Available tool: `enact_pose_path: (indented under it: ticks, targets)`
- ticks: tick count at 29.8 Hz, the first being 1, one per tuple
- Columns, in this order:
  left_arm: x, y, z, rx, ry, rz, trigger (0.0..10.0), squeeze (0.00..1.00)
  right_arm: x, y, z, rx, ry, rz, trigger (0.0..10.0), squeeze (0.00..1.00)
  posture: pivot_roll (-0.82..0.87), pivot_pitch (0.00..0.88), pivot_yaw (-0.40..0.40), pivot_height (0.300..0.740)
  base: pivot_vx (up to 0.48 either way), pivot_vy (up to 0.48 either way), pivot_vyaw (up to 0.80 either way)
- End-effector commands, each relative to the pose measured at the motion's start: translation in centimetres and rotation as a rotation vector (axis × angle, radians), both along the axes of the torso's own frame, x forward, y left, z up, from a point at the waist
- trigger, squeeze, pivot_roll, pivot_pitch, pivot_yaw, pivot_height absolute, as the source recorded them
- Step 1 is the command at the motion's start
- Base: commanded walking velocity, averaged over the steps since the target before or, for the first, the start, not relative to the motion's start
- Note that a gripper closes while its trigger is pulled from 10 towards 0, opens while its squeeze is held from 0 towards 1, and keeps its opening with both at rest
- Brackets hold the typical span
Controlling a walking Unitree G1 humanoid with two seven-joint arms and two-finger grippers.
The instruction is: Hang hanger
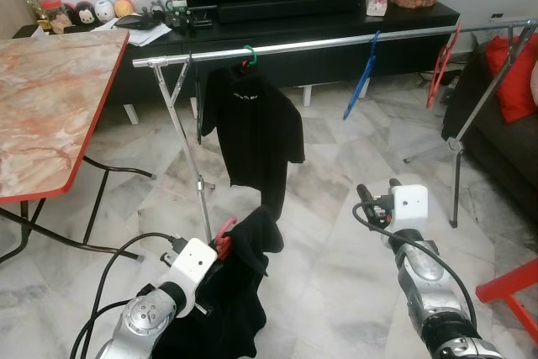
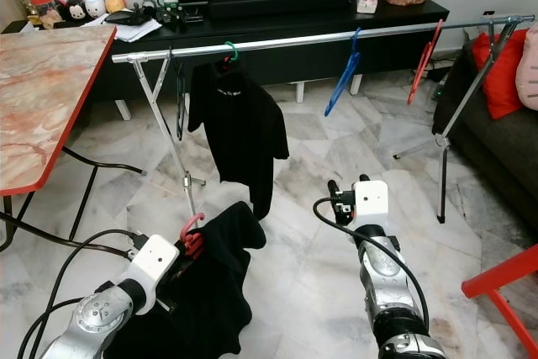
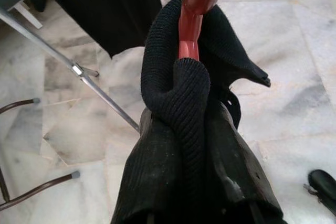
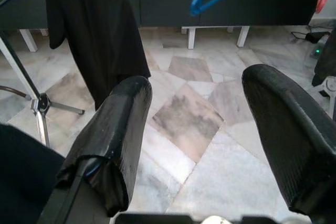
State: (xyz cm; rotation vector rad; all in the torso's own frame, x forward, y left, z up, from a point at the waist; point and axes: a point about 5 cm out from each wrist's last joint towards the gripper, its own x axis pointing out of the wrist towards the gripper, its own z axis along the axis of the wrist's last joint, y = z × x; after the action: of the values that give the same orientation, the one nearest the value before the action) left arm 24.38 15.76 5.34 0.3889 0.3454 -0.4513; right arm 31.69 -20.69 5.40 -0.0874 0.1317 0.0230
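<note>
My left gripper (image 1: 217, 248) is low at the front left, shut on a red hanger (image 1: 225, 235) with a black knit garment (image 1: 244, 292) draped over it. In the left wrist view the red hanger (image 3: 191, 19) sticks out of the garment (image 3: 178, 108), which is pinched between the fingers. A silver clothes rail (image 1: 294, 44) runs across ahead, well above and beyond the gripper. On the rail hang a black T-shirt (image 1: 252, 128) on a green hanger, a bare blue hanger (image 1: 363, 77) and another red hanger (image 1: 444, 65). My right gripper (image 1: 377, 192) is open and empty over the floor, its fingers (image 4: 113, 135) spread wide.
A marble-top folding table (image 1: 50, 98) with a red edge stands at the left. A black TV console (image 1: 336, 31) lies behind the rail. A dark sofa with a red cushion (image 1: 513, 81) is at the right, and a red frame (image 1: 513, 287) at the lower right. The rail's legs (image 1: 187, 140) splay onto the marble floor.
</note>
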Motion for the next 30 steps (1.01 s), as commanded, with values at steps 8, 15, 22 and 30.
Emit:
enact_pose_path:
  ticks: [8, 15, 22, 30]
  targets:
    - [-0.4, 9.7, -0.2, -0.02, -0.081, 0.526, 10.0, 0.0, -1.7, -1.1, -3.1, -0.006, 0.182, -0.044, 10.0, 0.0, -0.01, 0.0, 0.037, 0.74, 0.0, 0.0, 0.0]
    - [-3.2, 14.0, -2.5, -0.039, -0.011, 0.78, 10.0, 0.0, -3.4, -1.7, -5.2, 0.018, 0.293, -0.09, 10.0, 0.0, 0.0, 0.0, 0.032, 0.74, 0.0, 0.0, 0.0]
    - [-8.0, 14.6, -7.9, 0.002, 0.221, 0.855, 10.0, 0.0, -6.6, -2.8, -8.2, 0.015, 0.473, -0.15, 10.0, 0.0, 0.0, 0.0, 0.036, 0.74, 0.0, 0.0, 0.0]
    - [-11.3, 13.3, -11.5, 0.0, 0.382, 0.888, 10.0, 0.0, -10.0, -3.2, -10.6, -0.034, 0.625, -0.155, 10.0, 0.0, -0.01, 0.0, 0.04, 0.74, 0.0, 0.0, 0.0]
